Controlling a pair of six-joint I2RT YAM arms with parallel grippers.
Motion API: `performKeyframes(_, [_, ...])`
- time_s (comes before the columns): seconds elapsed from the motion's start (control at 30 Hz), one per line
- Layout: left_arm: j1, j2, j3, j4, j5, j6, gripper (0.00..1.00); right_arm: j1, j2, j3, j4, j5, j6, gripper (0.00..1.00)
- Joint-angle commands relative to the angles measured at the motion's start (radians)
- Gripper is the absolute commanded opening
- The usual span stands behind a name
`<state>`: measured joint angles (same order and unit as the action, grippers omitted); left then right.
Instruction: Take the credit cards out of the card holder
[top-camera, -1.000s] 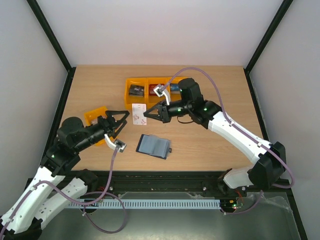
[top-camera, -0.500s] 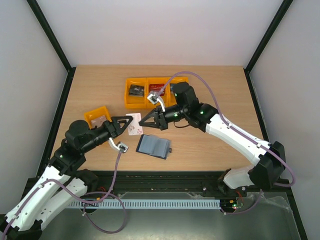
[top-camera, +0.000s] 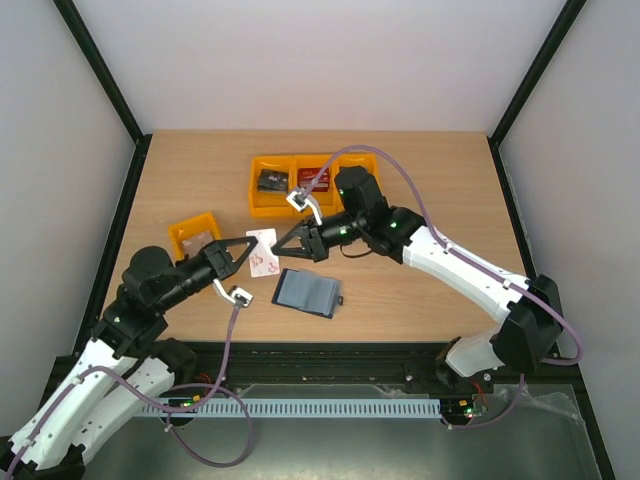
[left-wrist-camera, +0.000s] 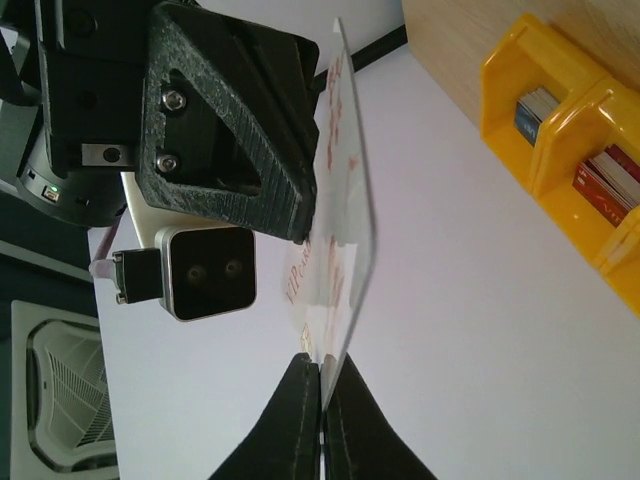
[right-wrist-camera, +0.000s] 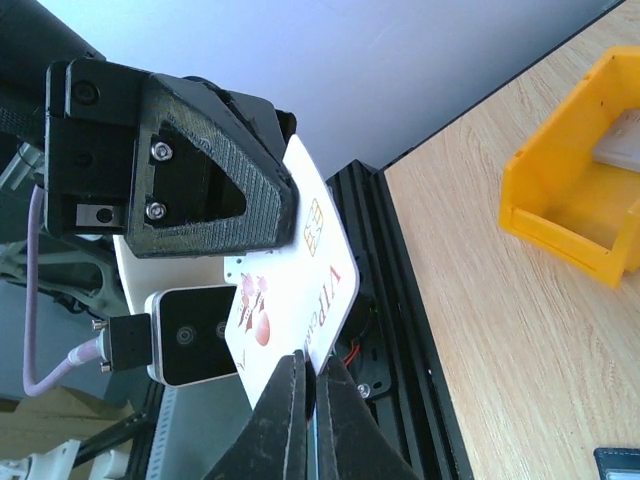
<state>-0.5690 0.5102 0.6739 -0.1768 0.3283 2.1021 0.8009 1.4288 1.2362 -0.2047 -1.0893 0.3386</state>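
A white credit card (top-camera: 263, 252) with red marks hangs above the table, pinched from both sides. My left gripper (top-camera: 248, 251) is shut on its left edge, and my right gripper (top-camera: 278, 247) is shut on its right edge. In the left wrist view the card (left-wrist-camera: 335, 210) stands edge-on above my left gripper (left-wrist-camera: 322, 368). In the right wrist view the same card (right-wrist-camera: 290, 285) rises from my right gripper (right-wrist-camera: 310, 368), with the left gripper's fingers (right-wrist-camera: 190, 180) clamped on its far end. The dark card holder (top-camera: 307, 292) lies open on the table just right of and below the card, untouched.
An orange bin with three compartments (top-camera: 262, 205) holding small items stands behind the grippers. A single orange bin (top-camera: 178, 232) sits at the left. The table's black front rail (top-camera: 330, 350) runs close below the holder.
My right gripper carried the white card leftward. My left gripper, open a second ago, has shut on the card's other edge, so both hold it now.
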Motion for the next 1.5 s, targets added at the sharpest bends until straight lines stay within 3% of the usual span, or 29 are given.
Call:
performKeyframes(0.0, [-0.005, -0.031, -0.015, -0.033, -0.010, 0.065, 0.02, 0.007, -0.002, 0.047, 0.022, 0.105, 0.004, 0.07])
performKeyframes(0.1, [-0.004, -0.049, -0.012, -0.074, -0.123, -0.013, 0.02, -0.019, -0.010, 0.060, -0.044, 0.293, 0.016, 0.53])
performKeyframes(0.17, [-0.004, -0.046, 0.001, -0.106, -0.244, -0.095, 0.02, -0.043, -0.027, 0.055, -0.067, 0.386, 0.023, 0.72])
performKeyframes(0.23, [-0.005, -0.004, 0.045, -0.167, -0.388, -0.195, 0.02, -0.074, -0.050, 0.037, -0.071, 0.444, 0.032, 0.99])
performKeyframes(0.3, [-0.004, 0.074, 0.123, -0.273, -0.543, -0.330, 0.02, -0.104, -0.072, 0.021, -0.079, 0.486, 0.041, 0.99])
performKeyframes(0.43, [-0.005, 0.327, 0.368, -0.638, -0.753, -0.769, 0.02, -0.154, -0.084, 0.010, -0.127, 0.560, 0.038, 0.99])
performKeyframes(0.57, [0.014, 0.575, 0.524, -0.996, -0.791, -1.136, 0.02, -0.177, -0.090, -0.002, -0.154, 0.584, 0.024, 0.99])
performKeyframes(0.67, [0.081, 0.675, 0.528, -1.079, -0.770, -1.236, 0.02, -0.186, -0.103, -0.016, -0.152, 0.588, 0.015, 0.98])
performKeyframes(0.93, [0.300, 0.804, 0.438, -0.915, -0.836, -1.283, 0.02, -0.198, -0.104, -0.024, -0.157, 0.595, 0.003, 0.99])
performKeyframes(1.17, [0.364, 0.907, 0.362, -0.660, -0.848, -1.336, 0.02, -0.204, -0.088, -0.016, -0.155, 0.597, 0.007, 0.99])
performKeyframes(1.47, [0.407, 1.017, 0.321, -0.416, -0.918, -1.288, 0.02, -0.209, -0.090, -0.024, -0.161, 0.599, -0.001, 0.99])
